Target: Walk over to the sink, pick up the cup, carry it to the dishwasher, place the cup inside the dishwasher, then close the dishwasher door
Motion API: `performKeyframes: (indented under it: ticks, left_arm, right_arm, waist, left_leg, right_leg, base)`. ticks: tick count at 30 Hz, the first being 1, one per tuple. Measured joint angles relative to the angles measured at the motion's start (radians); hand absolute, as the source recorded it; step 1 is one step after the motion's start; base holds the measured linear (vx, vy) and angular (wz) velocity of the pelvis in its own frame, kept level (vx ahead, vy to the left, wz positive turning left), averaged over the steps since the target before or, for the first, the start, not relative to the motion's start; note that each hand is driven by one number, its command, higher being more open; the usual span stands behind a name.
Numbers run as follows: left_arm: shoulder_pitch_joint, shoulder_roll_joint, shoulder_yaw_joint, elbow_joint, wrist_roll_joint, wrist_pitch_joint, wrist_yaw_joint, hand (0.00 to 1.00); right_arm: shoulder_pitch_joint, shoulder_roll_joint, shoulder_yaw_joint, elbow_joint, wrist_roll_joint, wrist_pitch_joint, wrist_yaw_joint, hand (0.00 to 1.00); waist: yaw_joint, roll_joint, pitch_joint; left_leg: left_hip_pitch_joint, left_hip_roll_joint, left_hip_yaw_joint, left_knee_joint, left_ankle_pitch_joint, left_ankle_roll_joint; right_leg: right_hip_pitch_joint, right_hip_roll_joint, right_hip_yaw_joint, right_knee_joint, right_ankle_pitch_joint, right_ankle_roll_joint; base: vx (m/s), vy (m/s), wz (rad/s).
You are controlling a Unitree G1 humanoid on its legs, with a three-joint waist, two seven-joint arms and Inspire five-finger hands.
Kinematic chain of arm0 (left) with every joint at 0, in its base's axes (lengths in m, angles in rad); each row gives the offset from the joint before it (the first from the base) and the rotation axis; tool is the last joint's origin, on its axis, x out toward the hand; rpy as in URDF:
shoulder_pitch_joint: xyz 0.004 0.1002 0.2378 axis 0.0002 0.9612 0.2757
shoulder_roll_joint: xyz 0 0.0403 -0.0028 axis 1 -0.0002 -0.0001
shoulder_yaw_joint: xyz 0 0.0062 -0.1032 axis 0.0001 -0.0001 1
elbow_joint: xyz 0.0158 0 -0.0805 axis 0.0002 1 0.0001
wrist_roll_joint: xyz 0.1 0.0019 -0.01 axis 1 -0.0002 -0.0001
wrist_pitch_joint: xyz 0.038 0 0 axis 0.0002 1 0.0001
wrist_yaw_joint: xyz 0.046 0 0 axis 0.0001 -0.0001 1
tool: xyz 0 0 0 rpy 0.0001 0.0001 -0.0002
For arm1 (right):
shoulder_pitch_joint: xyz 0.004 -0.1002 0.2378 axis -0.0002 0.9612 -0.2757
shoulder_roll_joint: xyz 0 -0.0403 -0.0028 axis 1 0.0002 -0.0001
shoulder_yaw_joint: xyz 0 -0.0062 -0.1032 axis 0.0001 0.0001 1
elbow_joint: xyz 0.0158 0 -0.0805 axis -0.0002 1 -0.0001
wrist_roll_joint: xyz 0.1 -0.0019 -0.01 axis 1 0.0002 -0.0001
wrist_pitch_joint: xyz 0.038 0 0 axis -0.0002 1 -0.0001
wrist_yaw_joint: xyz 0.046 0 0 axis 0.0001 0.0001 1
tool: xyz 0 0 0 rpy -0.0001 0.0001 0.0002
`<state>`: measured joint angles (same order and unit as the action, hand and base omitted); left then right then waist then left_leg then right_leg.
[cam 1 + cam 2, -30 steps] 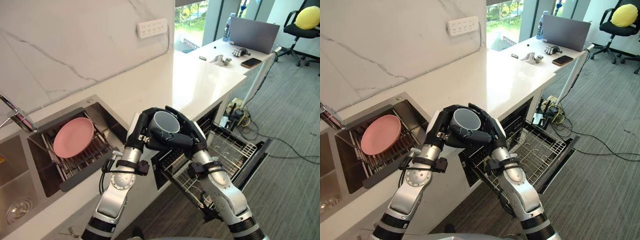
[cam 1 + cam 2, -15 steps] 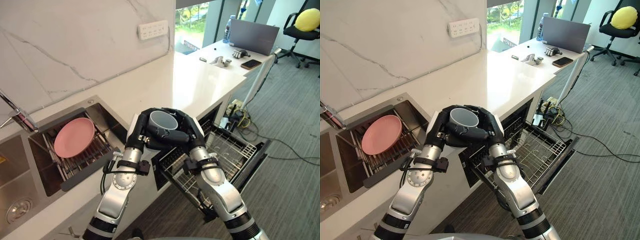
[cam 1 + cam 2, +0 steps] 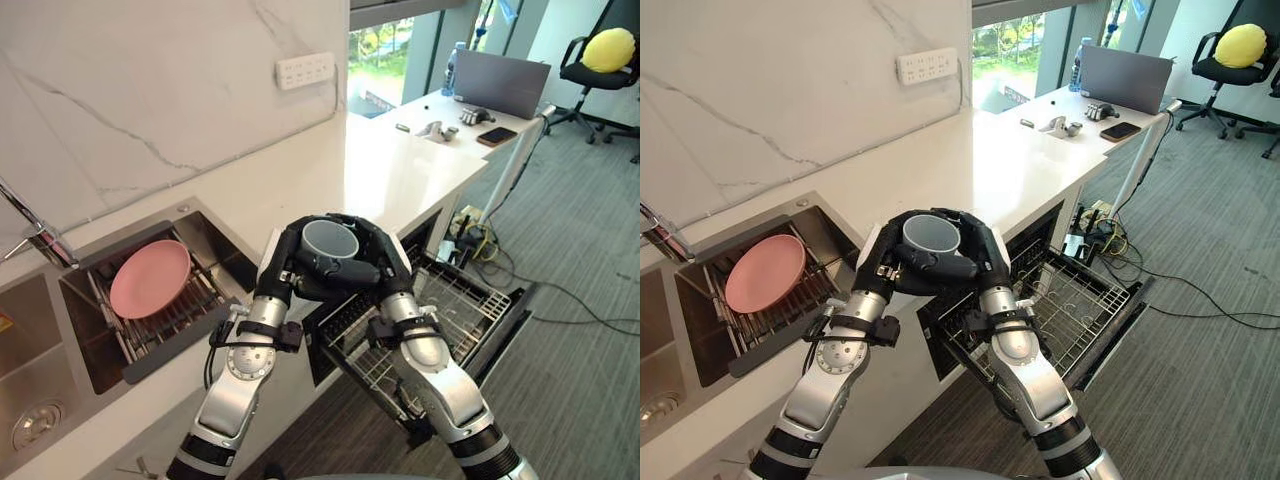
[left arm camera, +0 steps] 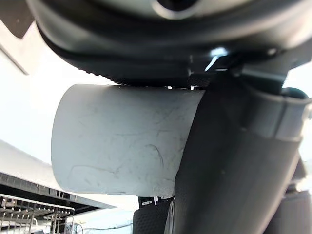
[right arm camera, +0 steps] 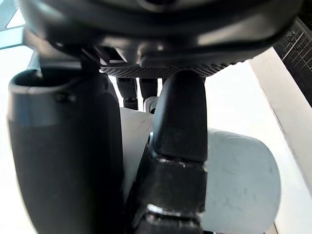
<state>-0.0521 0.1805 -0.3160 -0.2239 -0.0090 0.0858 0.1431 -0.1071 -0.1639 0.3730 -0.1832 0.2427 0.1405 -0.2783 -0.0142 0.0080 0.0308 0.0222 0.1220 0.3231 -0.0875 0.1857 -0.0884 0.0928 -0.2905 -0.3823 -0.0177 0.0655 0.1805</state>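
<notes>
Holding anything, those two hands at the centre of the head view?

Yes, a pale grey cup point(image 3: 330, 240), upright, its open mouth facing up. The left hand point(image 3: 287, 262) curls round its left side and the right hand point(image 3: 386, 262) round its right side. Each wrist view shows a dark thumb lying across the cup's smooth wall.

Where does the cup sit in the kitchen?

It is in the air, over the front edge of the white bench point(image 3: 370, 170). Just lower right of it the dishwasher stands open. Its wire rack point(image 3: 455, 300) is pulled out above the lowered door point(image 3: 512, 318).

What lies further out?

At centre left a sink point(image 3: 215, 235) is set into the bench. A pink plate point(image 3: 150, 278) leans on a drainer rack inside it, and a tap point(image 3: 38, 235) stands at the far left edge. A white socket strip point(image 3: 306, 69) is fixed to the marble wall at the top. In the upper right, a laptop point(image 3: 497, 70) and a phone point(image 3: 497, 136) rest at the bench's far end. Beyond them is an office chair with a yellow cushion point(image 3: 608, 50).
</notes>
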Motion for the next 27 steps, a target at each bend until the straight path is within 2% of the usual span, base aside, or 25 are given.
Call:
performKeyframes:
  ticks: [13,23,27]
  left_arm:
    - [-0.007,-0.009,0.015,0.0,-0.011,-0.001,-0.029,1.0]
    - [-0.007,-0.023,0.025,0.0,-0.012,-0.005,-0.067,1.0]
    - [-0.008,-0.027,0.029,0.0,-0.023,-0.01,-0.078,1.0]
  right_arm:
    - [0.008,0.014,-0.025,0.013,-0.012,-0.031,0.0,0.0]
    - [0.036,0.029,-0.053,-0.015,-0.033,-0.036,0.0,0.0]
    - [0.037,0.029,-0.06,-0.021,-0.04,-0.041,0.0,0.0]
  waist:
    - [-0.002,0.004,0.003]
    - [-0.012,0.013,0.025]
    - [-0.017,0.013,0.052]
  left_leg:
    - [-0.001,0.0,-0.003,-0.004,-0.001,0.0]
    - [-0.009,0.0,-0.016,-0.005,-0.001,0.0]
    - [-0.009,0.0,-0.017,-0.005,-0.001,-0.001]
  right_leg:
    - [0.003,0.0,-0.004,0.0,-0.001,0.001]
    - [0.011,0.001,-0.016,0.0,-0.001,0.013]
    - [0.012,0.001,-0.016,0.0,0.0,0.015]
  base:
    - [0.0,0.0,0.0]
    - [0.0,0.0,0.04]
    - [0.0,0.0,0.0]
